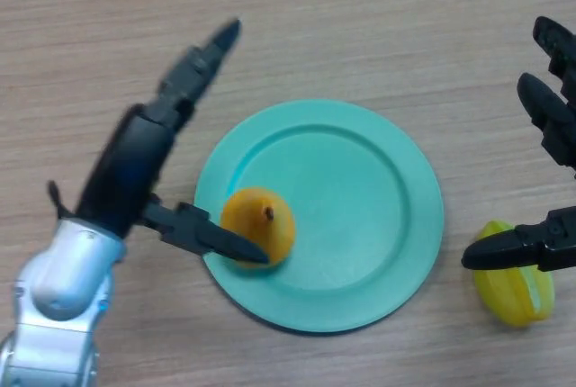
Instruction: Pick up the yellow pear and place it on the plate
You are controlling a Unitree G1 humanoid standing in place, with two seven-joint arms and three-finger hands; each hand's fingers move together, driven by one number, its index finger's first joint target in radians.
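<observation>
The yellow pear (259, 225) sat on the teal plate (378, 216), on the part of the plate nearest the left hand (148, 157), with its stem end facing up. That hand's fingers were straight and spread wide: the thumb (211, 236) pointed toward the pear and its tip lay against the fruit's near side (touching or only just beside it, hard to tell), while the long fingers (202, 63) stretched away past the plate's rim, over bare counter (360, 27). Nothing was gripped. The right hand (553, 117) hovered on the plate's far side, clear of its rim, fingers apart and relaxed. Just under its thumb (517, 250) lay a yellow-green fruit piece (515, 292) on the counter, near the plate's edge but not touching it.
</observation>
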